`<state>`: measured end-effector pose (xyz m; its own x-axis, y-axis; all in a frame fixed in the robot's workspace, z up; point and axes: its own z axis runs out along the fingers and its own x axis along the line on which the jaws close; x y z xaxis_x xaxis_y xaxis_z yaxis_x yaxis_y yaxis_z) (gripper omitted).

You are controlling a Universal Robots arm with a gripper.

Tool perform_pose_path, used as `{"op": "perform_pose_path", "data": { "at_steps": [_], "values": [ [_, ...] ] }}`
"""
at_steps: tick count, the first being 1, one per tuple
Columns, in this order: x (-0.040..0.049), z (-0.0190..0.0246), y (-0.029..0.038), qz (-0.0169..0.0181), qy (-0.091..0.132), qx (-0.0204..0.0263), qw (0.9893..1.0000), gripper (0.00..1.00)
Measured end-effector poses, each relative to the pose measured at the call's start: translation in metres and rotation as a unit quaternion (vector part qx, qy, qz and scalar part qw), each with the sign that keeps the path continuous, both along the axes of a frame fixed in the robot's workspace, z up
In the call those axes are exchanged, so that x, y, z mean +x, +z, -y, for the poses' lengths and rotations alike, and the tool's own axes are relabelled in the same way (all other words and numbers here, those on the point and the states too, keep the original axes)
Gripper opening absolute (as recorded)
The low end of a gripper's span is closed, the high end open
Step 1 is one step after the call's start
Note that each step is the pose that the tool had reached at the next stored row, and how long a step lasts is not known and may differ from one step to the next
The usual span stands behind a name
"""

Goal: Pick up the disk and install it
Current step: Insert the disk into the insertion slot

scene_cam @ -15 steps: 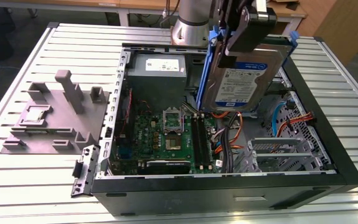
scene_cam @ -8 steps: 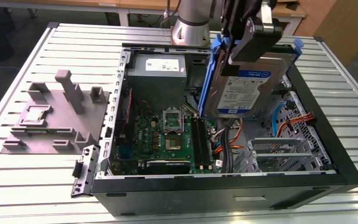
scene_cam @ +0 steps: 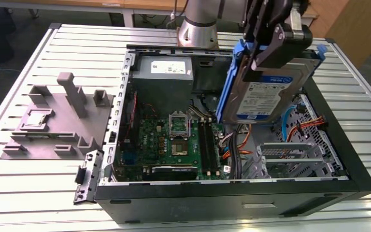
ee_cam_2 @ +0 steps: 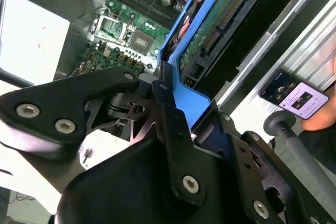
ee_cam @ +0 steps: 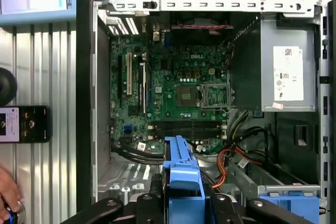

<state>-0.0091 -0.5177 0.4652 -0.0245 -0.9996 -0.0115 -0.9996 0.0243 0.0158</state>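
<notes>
One gripper (scene_cam: 268, 50), clamped on disk (scene_cam: 263, 99), which hangs tilted above open case (scene_cam: 237, 191). Risk: hold slips, disk drops onto motherboard (scene_cam: 166, 140) or snags orange cables (scene_cam: 305, 126).

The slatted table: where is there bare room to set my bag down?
Bare slats of the table lie between the grey fixture and the near edge, and along the computer case at the exterior view's right. Inside the case it is crowded, with the claw holding the disk above.
</notes>
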Motion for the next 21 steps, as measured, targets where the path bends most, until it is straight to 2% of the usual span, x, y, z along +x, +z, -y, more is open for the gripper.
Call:
{"op": "perform_pose_path", "data": {
  "at_steps": [5, 9, 13, 17, 21],
  "values": [
    [0.0041, 0.0012, -0.0007, 0.0, 0.0, -0.0021, 1.0, 0.36],
    [0.0049, 0.0061, -0.0012, 0.0, 0.0, -0.0067, 1.0, 0.36],
    [0.0054, 0.0128, -0.0018, 0.0, 0.0, -0.012, 0.9999, 0.36],
    [0.0085, 0.0192, -0.0032, 0.0, 0.0, -0.0127, 0.9999, 0.36],
    [0.0199, 0.0211, -0.0046, 0.0, 0.0, -0.0125, 0.9999, 0.36]
  ]
}}
